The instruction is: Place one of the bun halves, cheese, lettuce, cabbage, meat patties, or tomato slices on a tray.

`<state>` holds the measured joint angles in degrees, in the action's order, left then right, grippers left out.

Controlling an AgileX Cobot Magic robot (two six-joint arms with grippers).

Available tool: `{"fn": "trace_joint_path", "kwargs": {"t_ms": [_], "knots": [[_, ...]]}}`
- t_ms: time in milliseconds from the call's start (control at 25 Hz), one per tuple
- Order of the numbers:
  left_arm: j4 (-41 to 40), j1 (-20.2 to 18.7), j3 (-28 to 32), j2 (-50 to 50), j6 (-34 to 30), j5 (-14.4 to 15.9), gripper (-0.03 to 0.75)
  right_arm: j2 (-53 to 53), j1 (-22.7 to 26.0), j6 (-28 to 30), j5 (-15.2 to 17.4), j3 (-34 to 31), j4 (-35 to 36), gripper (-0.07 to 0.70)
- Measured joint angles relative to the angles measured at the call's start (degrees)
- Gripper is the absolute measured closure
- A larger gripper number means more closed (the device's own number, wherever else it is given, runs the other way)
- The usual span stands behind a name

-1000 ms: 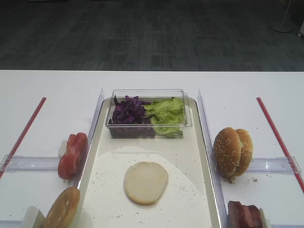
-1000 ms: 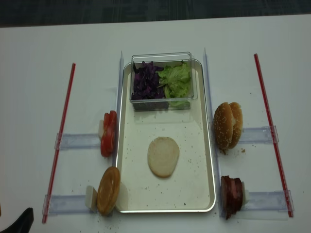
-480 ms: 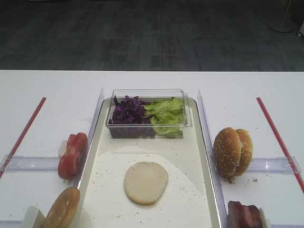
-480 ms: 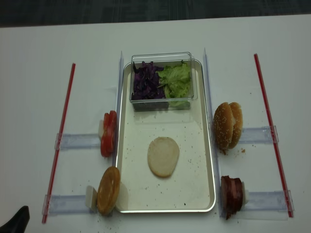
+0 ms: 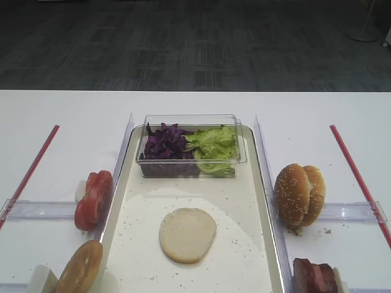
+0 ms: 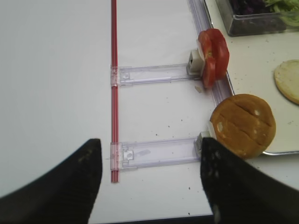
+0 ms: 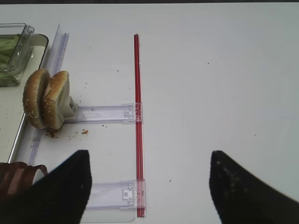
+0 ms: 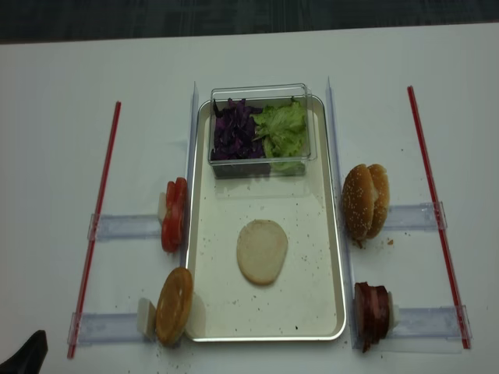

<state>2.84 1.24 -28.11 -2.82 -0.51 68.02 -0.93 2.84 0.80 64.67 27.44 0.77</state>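
The white worktop [image 8: 62,93] fills most of both overhead views, with wide bare stretches along its left and right sides outside two red strips [image 8: 97,218].

The cream tray [image 8: 327,265] lies lengthwise in the middle of the frame, its raised rim flanked by clear acrylic racks [image 8: 121,227] on both long sides. Its lower half is crumb-speckled and mostly bare.

A clear plastic tub [image 8: 262,131] sits across the tray's upper end, holding the purple cabbage [image 8: 234,131] on the left and the frilly lettuce [image 8: 282,129] on the right.

One of the bun halves [image 8: 262,251] lies flat on the tray, cut face up, near the centre and well apart from every rim and from the tub.

Right of the tray, the sesame-seeded buns [image 8: 364,201] stand on edge in a rack, just beside the rim; below them the meat patties [image 8: 372,313] stand near the tray's lower right corner. Left of the tray, the tomato slices [image 8: 174,214] stand in a row against the rim, and a golden-brown bun [image 8: 174,305] stands on edge by the lower left corner.

The left claw [image 6: 149,182] stands spread wide with nothing between its fingers, over bare worktop left of the racks; only a dark tip shows at the realsense view's lower left corner. The right claw [image 7: 149,186] is likewise spread wide and holds nothing, over bare worktop right of the red strip.
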Motion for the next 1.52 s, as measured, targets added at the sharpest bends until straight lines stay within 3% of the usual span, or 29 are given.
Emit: {"fn": "trace_joint_path", "kwargs": {"t_ms": [1520], "knots": [[-0.81,0.0,0.0,0.0,0.51,0.0,0.296,0.0,0.0,0.0,0.0,0.0,0.0,0.08]]}}
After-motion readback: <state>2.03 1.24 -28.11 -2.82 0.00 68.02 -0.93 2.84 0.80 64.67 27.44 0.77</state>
